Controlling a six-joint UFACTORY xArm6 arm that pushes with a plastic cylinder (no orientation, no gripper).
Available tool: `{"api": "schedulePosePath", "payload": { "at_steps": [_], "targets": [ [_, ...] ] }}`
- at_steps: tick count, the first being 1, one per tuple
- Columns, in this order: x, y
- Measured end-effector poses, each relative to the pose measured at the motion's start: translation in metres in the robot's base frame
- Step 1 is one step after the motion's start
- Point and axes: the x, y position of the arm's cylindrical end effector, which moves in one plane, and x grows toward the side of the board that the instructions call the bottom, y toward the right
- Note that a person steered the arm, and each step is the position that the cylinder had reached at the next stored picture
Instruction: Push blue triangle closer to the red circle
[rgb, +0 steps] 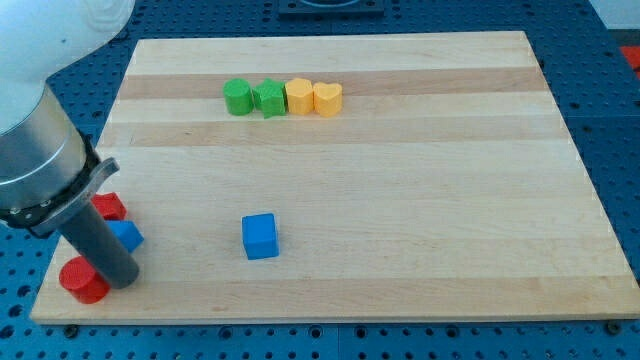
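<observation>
1. A wooden board (400, 180) lies on a blue perforated table (610, 120).
2. The arm reaches in from the view's left, and its dark rod slants down to the board's near left corner.
3. The arm has no jaws, only the rod; the tip (122, 283) rests on the board just right of the red circle (84, 280).
4. The blue triangle (127, 236) sits just behind the rod, partly hidden by it, a little farther from the near edge than the red circle and slightly to its right.
5. Another red block (110, 207), its shape unclear, lies just left of and beyond the blue triangle, also partly covered by the rod.
6. A blue cube (260, 237) stands alone in the near left part of the board, well right of the tip.
7. Four blocks form a touching row toward the far edge: a green cylinder (237, 97), a green star (269, 98), a yellow block (299, 96) and a yellow heart (328, 98), from left to right.
</observation>
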Motion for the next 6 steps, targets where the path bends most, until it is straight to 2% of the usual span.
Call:
{"api": "schedulePosePath", "payload": {
  "at_steps": [2, 6],
  "targets": [
    [0.000, 0.020],
    [-0.044, 0.020]
  ]
}}
